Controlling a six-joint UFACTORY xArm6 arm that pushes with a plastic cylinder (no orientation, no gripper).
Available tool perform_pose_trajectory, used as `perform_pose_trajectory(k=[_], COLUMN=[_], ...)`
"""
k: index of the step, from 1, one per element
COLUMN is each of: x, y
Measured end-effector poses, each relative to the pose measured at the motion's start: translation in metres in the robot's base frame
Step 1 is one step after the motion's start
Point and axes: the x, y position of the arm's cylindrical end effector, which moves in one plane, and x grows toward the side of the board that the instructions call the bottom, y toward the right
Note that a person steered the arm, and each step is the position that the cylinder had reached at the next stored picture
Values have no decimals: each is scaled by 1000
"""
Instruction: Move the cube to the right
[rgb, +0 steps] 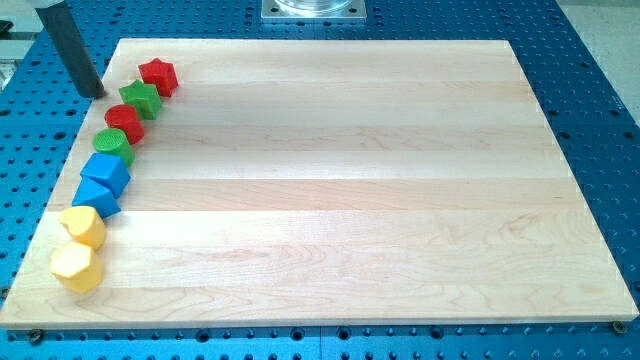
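Note:
A blue cube (106, 173) sits near the board's left edge, in a curved row of blocks. Above it in the view are a green cylinder (113, 143), a red block (125, 121), a green star (141, 98) and a red star (158, 75). Below the cube are a second blue block (97, 199) and a yellow heart-shaped block and a yellow hexagonal block (83, 226) (76, 266). My tip (93, 94) is at the view's top left, just off the board's left edge. It is left of the green star and well above the cube, touching no block.
The wooden board (340, 180) lies on a blue perforated table (600, 80). A metal mount (313, 10) shows at the view's top centre. All blocks line the board's left side.

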Motion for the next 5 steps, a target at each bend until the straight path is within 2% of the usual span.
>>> perform_pose_trajectory(k=[1, 2, 3, 5], x=[0, 25, 71, 122], y=[0, 7, 13, 30])
